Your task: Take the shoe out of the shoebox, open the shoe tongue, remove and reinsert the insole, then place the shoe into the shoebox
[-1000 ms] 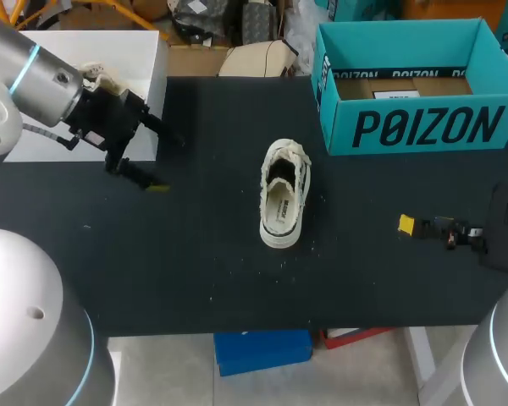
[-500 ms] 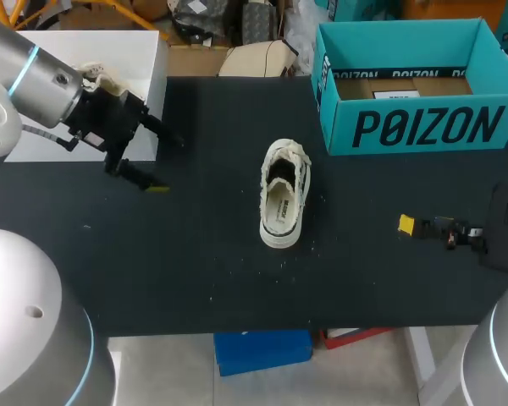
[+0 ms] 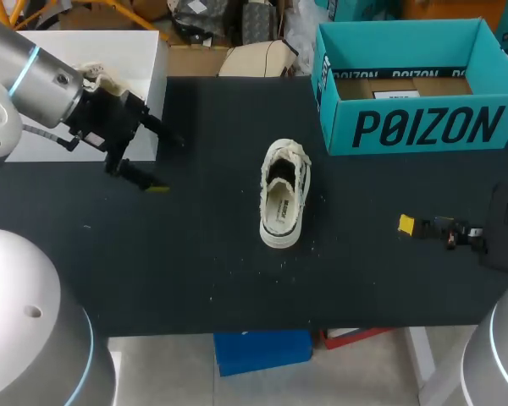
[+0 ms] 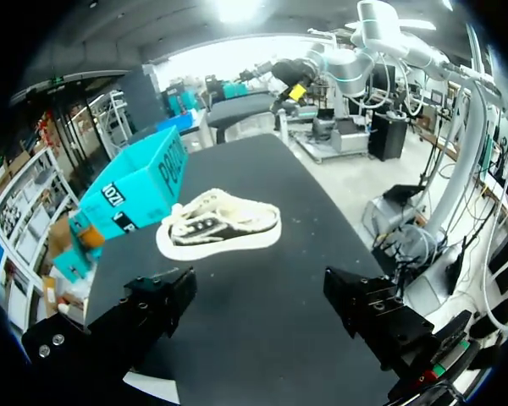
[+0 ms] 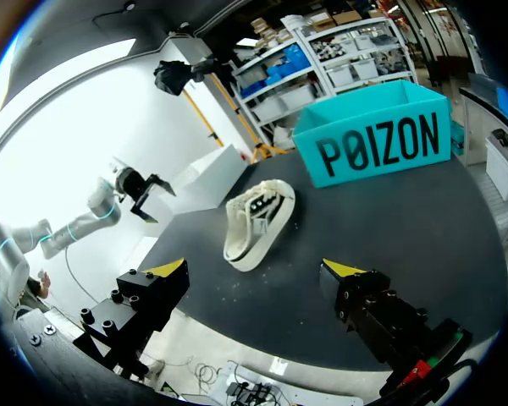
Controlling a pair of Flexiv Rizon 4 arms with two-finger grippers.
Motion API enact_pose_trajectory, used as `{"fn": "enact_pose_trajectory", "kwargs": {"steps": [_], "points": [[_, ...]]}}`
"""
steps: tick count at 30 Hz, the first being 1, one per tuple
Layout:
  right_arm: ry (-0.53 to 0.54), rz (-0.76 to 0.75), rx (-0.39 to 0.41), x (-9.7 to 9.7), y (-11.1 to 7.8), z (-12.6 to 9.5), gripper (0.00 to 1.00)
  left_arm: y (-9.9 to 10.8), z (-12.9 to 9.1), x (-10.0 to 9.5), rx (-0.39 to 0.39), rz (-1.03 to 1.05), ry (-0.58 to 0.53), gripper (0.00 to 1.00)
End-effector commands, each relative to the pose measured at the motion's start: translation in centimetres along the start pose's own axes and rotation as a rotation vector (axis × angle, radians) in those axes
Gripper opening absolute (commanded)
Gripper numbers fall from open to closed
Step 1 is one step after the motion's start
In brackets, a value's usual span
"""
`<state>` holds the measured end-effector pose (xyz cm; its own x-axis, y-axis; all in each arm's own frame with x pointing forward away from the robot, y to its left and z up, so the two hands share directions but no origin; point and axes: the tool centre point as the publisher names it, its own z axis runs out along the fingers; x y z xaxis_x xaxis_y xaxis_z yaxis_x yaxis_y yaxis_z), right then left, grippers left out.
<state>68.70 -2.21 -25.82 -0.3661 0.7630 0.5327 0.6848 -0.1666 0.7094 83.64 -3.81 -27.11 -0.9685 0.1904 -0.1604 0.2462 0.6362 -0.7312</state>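
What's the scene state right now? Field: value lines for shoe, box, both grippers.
shoe: white shoe, sole down mid-table, outside the box, untouched
shoebox: teal shoebox, open, at the table's far right, apart from the shoe
left gripper: left gripper open, empty, above the table's left side, well away from the shoe
right gripper: right gripper open, empty, near the table's right edge, shoe ahead of it
table: black table
task stage: shoe is out of the box; neither gripper touches it

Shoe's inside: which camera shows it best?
Head view: it looks straight down into the shoe, its opening fully exposed. Both wrist views see it from the side, the upper hiding most of the inside.
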Motion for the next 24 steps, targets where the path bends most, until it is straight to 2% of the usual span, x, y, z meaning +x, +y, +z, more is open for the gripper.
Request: {"fn": "enact_pose_trajectory", "kwargs": {"steps": [1, 13, 16, 20, 22, 24], "points": [[-0.003, 0.001, -0.001, 0.1, -0.1, 0.1, 1.0, 0.0, 0.0, 0.0, -0.005, -0.001, 0.001, 1.0], [-0.003, 0.001, -0.001, 0.1, -0.1, 0.1, 1.0, 0.0, 0.0, 0.0, -0.005, -0.001, 0.001, 1.0], [-0.078, -0.03, 0.075, 1.4, 0.4, 1.4, 1.0, 0.0, 0.0, 0.0, -0.005, -0.001, 0.001, 1.0], [-0.192, -0.06, 0.203, 2.1, 1.0, 3.0, 1.0, 0.0, 0.0, 0.0, -0.005, -0.001, 0.001, 1.0], [-0.303, -0.089, 0.316, 2.2, 1.5, 3.7, 1.0, 0.0, 0.0, 0.0, -0.005, -0.001, 0.001, 1.0], [-0.349, -0.075, 0.334, 2.3, 2.2, 4.3, 1.0, 0.0, 0.0, 0.0, -0.005, -0.001, 0.001, 1.0]]}}
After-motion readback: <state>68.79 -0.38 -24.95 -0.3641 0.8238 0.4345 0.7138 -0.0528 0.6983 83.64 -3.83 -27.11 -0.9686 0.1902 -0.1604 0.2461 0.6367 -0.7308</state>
